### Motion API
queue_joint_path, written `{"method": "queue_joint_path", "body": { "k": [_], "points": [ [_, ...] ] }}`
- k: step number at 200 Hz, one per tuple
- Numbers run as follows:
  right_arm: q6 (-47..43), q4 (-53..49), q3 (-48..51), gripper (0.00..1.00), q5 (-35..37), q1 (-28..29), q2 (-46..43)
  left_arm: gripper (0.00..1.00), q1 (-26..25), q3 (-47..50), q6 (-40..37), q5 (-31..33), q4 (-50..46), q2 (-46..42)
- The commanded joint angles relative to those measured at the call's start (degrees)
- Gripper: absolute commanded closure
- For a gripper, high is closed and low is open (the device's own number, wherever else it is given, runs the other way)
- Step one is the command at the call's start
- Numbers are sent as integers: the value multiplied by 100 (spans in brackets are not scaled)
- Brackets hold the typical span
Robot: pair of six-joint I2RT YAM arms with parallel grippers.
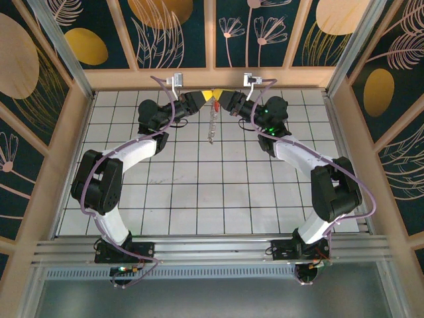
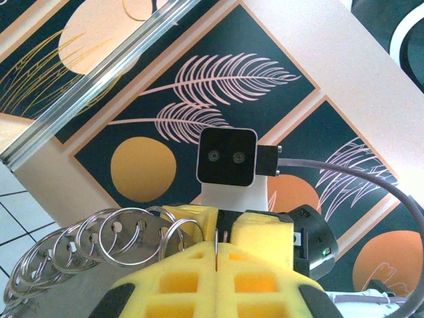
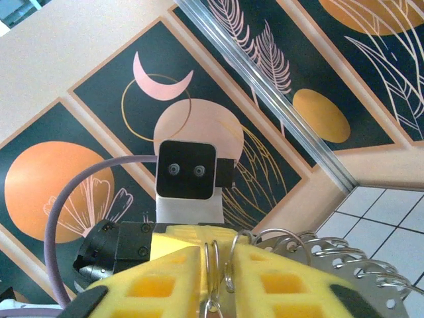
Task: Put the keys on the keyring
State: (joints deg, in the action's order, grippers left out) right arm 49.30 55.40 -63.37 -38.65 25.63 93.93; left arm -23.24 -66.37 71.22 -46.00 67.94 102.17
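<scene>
The keyring (image 1: 211, 126), a string of silver wire rings, hangs between my two grippers above the far middle of the table. A reddish bit in it may be the keys, too small to tell. My left gripper (image 1: 203, 98) is shut, its yellow fingers (image 2: 179, 281) pinching one thin ring (image 2: 217, 246). More rings with flat holed metal pieces (image 2: 99, 246) fan out to its left. My right gripper (image 1: 221, 99) faces it, almost touching. Its yellow fingers (image 3: 165, 281) are closed in on two ring wires (image 3: 212, 268), and the other rings (image 3: 331, 255) trail off to the right.
Wooden walls with dark floral panels (image 1: 175, 30) stand close behind both grippers. Two white brackets (image 1: 176, 79) with cameras sit on my grippers. The white gridded table (image 1: 212, 192) lies below, framed by a wooden rim (image 1: 59, 172).
</scene>
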Motion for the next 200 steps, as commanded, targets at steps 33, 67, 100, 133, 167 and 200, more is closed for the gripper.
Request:
{"method": "queue_joint_path", "body": {
  "k": [33, 67, 100, 133, 167, 200],
  "points": [
    [-173, -72, -227, 88, -186, 144, 53, 100, 14, 67, -79, 47, 318, -78],
    [-223, -146, -287, 100, -204, 162, 85, 100, 13, 88, -100, 59, 303, -77],
    [-256, -213, -410, 100, -230, 168, 172, 100, 13, 37, -160, 65, 184, -60],
    [-316, -231, -422, 100, -183, 160, 211, 100, 21, -32, -351, 90, -90, -69],
    [-328, -189, -404, 100, -169, 144, 239, 100, 22, -69, -418, 73, -175, -66],
    [-266, -103, -437, 100, -203, 111, 293, 100, 39, -122, -466, 60, -275, -68]
  ]
}}
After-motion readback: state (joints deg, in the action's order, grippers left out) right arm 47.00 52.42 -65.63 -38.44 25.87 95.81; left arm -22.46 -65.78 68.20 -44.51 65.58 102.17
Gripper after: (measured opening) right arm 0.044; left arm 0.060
